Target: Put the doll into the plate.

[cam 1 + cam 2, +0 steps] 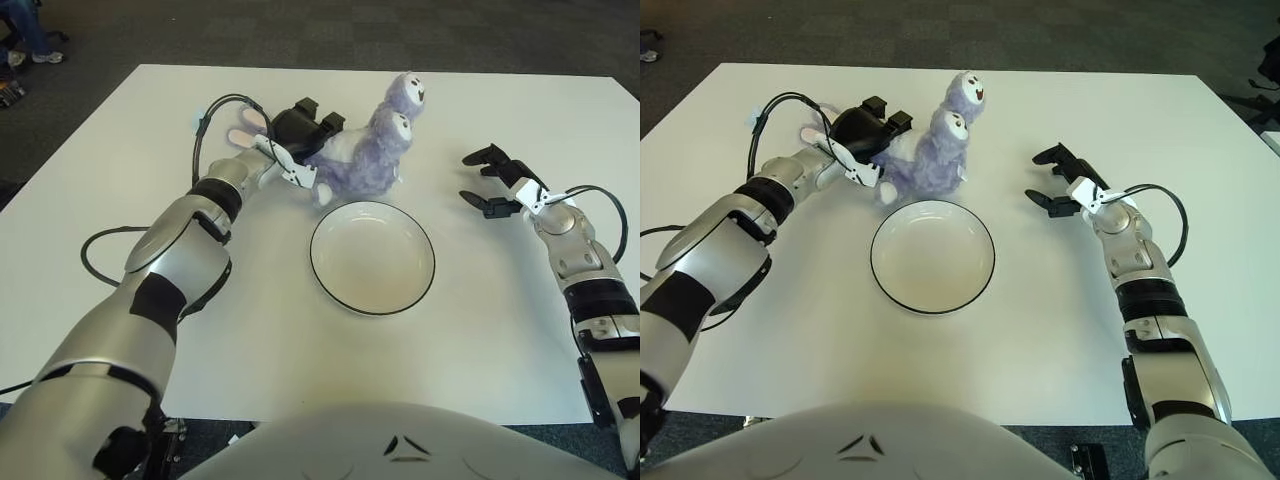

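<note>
Doll, a fuzzy lavender plush with two round white-soled feet and pink-lined ears [372, 150], sits on the white rectangular table [120, 230] just behind the far rim of the plate, leaning toward the robot's right with both feet up at that end. Not in the plate: a thin strip of tabletop shows between the plush's lower edge and the rim. Left hand [300, 135], black fingers on a silver forearm, is at the doll's left end, fingers curled over the plush body and pressed into the fur; pink ears stick out behind the wrist on the hand's left. Whether the plush base touches the table or is lifted, cannot tell. White round ceramic plate with a thin black rim [372, 257] lies flat at table centre, nothing in it. Right hand [1058, 180] shows to the right of the plate and doll, well apart from both, black fingers spread with a clear gap between upper and lower digits, holding nothing; cannot tell if it touches the table. Black cable [105, 240] loops off the left forearm onto the tabletop; another black cable [1170, 215] arcs by the right wrist. Dark carpet floor [330, 30] beyond the far table edge.
</note>
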Controlling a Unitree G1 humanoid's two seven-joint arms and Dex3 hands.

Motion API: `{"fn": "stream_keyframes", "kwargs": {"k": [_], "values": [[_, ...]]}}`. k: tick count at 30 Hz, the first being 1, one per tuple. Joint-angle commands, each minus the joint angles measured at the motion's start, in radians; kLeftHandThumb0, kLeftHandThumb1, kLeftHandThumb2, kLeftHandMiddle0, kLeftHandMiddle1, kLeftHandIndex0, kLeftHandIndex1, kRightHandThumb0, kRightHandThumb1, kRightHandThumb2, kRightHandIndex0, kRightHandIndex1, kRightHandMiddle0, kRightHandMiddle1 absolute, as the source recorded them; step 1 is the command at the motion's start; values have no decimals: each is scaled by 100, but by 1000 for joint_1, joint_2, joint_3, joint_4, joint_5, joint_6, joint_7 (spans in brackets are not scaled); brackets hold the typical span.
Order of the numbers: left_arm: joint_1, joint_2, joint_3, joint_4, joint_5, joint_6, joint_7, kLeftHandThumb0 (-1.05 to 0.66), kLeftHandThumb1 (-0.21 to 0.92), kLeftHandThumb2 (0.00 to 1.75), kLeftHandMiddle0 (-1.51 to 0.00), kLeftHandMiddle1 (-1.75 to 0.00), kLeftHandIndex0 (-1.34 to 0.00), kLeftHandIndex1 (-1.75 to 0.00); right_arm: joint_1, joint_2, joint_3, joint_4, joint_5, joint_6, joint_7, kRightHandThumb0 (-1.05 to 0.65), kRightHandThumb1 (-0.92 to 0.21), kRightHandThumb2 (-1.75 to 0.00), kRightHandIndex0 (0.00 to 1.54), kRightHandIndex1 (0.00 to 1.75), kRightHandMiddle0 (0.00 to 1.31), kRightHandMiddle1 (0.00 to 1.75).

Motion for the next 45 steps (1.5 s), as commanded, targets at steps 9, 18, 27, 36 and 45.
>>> {"fn": "stream_keyframes", "kwargs": {"k": [9,18,27,36,45], "values": [[1,49,47,-90,-15,-23,33,-1,54,97,-37,-175,-47,-150,65,19,36,77,-20,70,31,-56,-65,-84,16,83,0,107],[19,96,91,-211,-21,-51,29,-1,59,92,-34,-175,-43,-152,57,30,31,81,-10,97,28,-56,-65,-82,18,85,0,108],[69,126,143,-354,-27,-63,22,-1,56,95,-38,-175,-43,-151,52,18,56,94,-31,52,20,-59,-67,-81,17,85,0,109],[127,137,195,-477,-66,-73,-23,-1,53,98,-42,-175,-47,-147,43,16,60,102,-28,62,32,-60,-69,-79,16,83,0,107],[175,143,229,-569,-82,-83,-74,-1,50,101,-41,-175,-51,-146,42,22,53,94,-15,88,35,-58,-69,-79,18,85,0,108]]}}
